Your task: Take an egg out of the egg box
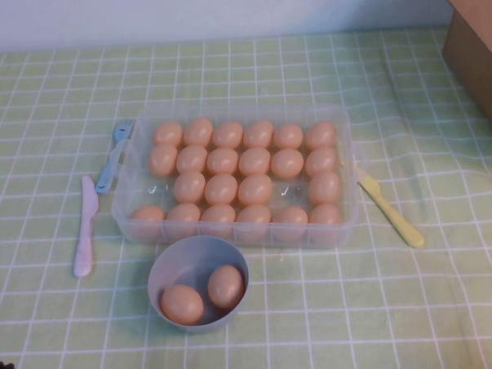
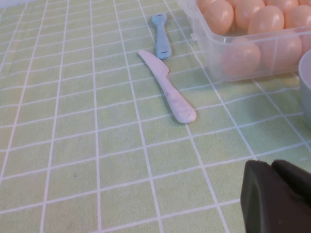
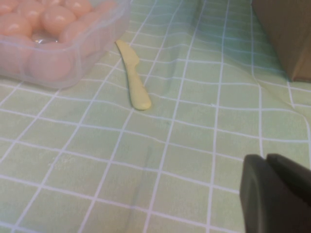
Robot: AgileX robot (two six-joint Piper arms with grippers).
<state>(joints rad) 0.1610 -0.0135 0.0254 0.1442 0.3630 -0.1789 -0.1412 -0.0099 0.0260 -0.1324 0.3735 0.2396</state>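
High view: the egg box [image 1: 343, 160] lies with its long axis left-right on the checked surface [image 1: 54, 95], filled with eggs; two eggs sit in the blue-grey bowl [image 1: 164, 270] just in front.

Left wrist view: the left gripper [image 2: 272, 167] hovers low near the pink knife [image 2: 167, 87]; its fingers are closed.

Right wrist view: the right gripper [image 3: 266, 158], fingers fully closed and empty, hovers near the yellow knife [image 3: 133, 77].

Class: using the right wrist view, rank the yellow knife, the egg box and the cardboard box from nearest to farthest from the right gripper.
1. yellow knife, on the cloth ahead of the right gripper.
2. egg box and cardboard box: too close to call, on opposite sides beyond the knife.
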